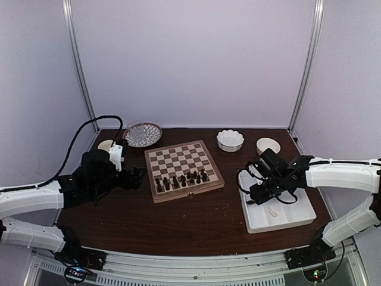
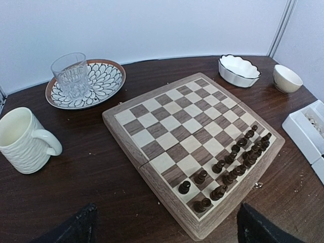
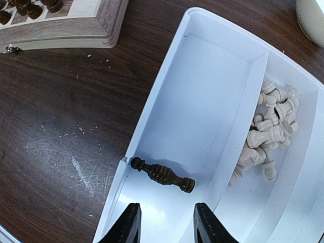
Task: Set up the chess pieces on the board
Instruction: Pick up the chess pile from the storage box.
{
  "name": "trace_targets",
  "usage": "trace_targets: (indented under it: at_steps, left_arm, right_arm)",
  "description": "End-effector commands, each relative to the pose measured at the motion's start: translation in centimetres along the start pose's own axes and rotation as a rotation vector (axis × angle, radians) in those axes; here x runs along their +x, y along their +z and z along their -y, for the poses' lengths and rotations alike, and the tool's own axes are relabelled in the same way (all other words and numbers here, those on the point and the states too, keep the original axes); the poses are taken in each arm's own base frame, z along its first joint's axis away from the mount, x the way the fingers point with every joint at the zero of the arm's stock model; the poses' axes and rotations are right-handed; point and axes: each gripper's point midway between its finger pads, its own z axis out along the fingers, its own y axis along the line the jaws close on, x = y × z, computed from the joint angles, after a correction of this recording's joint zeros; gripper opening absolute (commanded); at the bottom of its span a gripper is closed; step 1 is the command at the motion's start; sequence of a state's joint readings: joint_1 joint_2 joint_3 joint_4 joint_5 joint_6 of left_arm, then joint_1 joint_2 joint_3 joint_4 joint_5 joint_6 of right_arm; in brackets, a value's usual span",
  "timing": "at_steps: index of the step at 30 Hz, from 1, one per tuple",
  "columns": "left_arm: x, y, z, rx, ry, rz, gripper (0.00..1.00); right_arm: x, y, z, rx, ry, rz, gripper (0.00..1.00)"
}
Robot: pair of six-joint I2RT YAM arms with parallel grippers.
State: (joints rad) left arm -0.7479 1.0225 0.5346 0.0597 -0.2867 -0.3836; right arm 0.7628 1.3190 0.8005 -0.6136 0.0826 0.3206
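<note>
As seen from above, the right gripper (image 1: 255, 189) hung over the white tray (image 1: 300, 217), apart from the board (image 1: 184, 171). Left wrist view: the left gripper (image 2: 169, 223) stood wide open and empty, near the board's dark pieces (image 2: 235, 159). Right wrist view: parted, empty jaws, if closed off-centre, could roll the lone dark piece (image 3: 163, 175), which lay sideways just ahead.

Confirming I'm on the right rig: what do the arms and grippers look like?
The left arm and right arm have white shells and black joints. The left gripper and right gripper are black. A black cable loops above the left arm.
</note>
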Motion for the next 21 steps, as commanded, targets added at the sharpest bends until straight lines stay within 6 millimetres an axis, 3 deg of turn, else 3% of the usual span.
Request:
trace_targets:
  at_steps: [1, 4, 12, 21]
  left_arm:
    - [-0.8, -0.2, 0.5, 0.03, -0.002, 0.037, 0.95]
    - [-1.0, -0.4, 0.4, 0.031, -0.002, 0.042, 0.95]
    - [-1.0, -0.7, 0.4, 0.035, -0.007, 0.048, 0.95]
    - [-1.0, -0.7, 0.4, 0.034, -0.008, 0.045, 0.95]
  right_arm:
    - [-1.2, -0.5, -0.2, 0.003, -0.102, 0.025, 0.39]
    - [-1.2, 0.6, -1.0, -0.017, -0.127, -0.018, 0.38]
    - [-1.0, 2.8, 0.2, 0.091, -0.13, -0.069, 0.33]
    - [0.0, 4.4, -0.5, 0.065, -0.125, -0.133, 0.34]
